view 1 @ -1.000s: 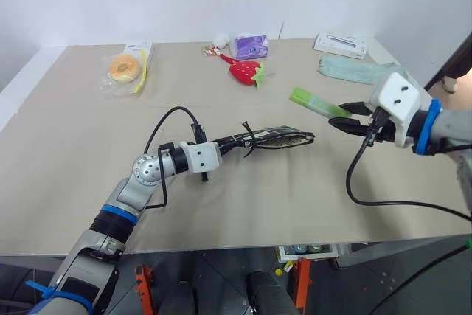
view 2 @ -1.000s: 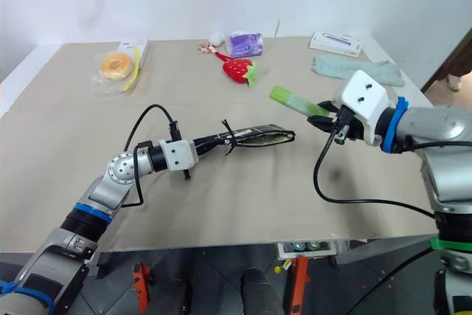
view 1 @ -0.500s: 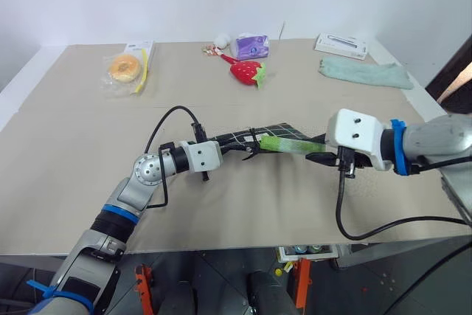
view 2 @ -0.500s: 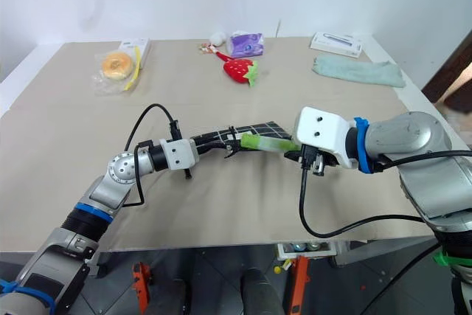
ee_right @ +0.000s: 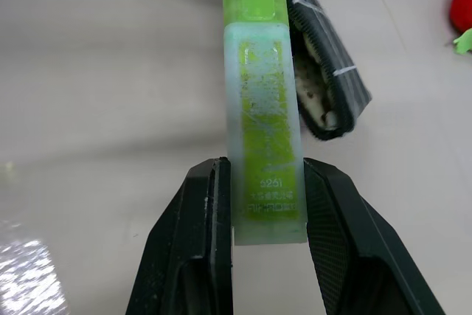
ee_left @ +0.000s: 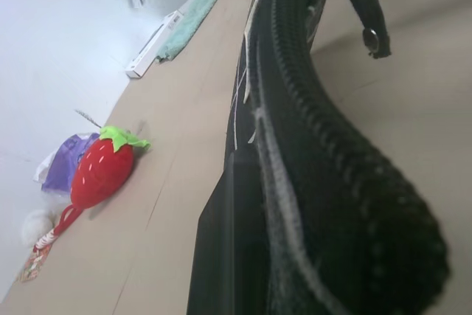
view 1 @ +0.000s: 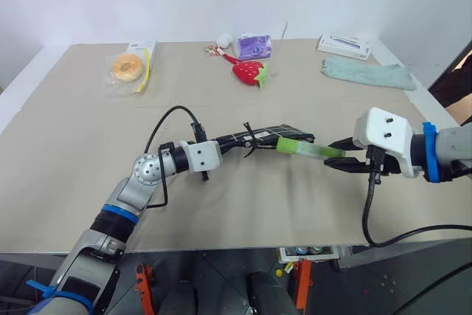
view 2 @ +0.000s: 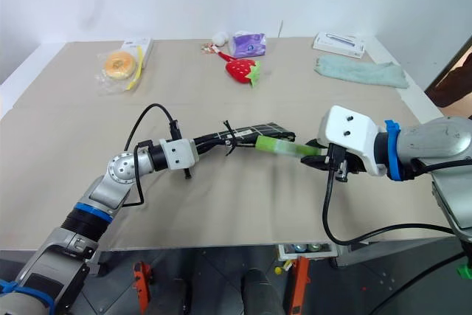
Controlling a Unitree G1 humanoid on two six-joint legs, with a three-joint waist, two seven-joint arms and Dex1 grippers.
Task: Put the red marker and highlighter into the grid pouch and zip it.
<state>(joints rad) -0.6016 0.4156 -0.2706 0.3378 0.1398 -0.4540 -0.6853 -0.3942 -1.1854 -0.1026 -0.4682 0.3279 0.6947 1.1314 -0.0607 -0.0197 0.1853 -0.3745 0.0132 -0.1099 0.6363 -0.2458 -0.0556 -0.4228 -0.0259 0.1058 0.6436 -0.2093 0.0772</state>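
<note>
Two pincers | right pincer (ee_right: 265, 204) grips highlighter (ee_right: 262, 108) | left clamps grid pouch (view 1: 276, 133)

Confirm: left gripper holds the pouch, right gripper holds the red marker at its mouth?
Not the marker. The right gripper is shut on the green highlighter, as the right wrist view shows. The rest stands: the left gripper holds the pouch, highlighter tip at its mouth.

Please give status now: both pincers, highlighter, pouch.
Left pincer shut on grid pouch, holding it up. Right pincer shut on highlighter, tip at pouch mouth, not inside. Nothing blocking.
</note>
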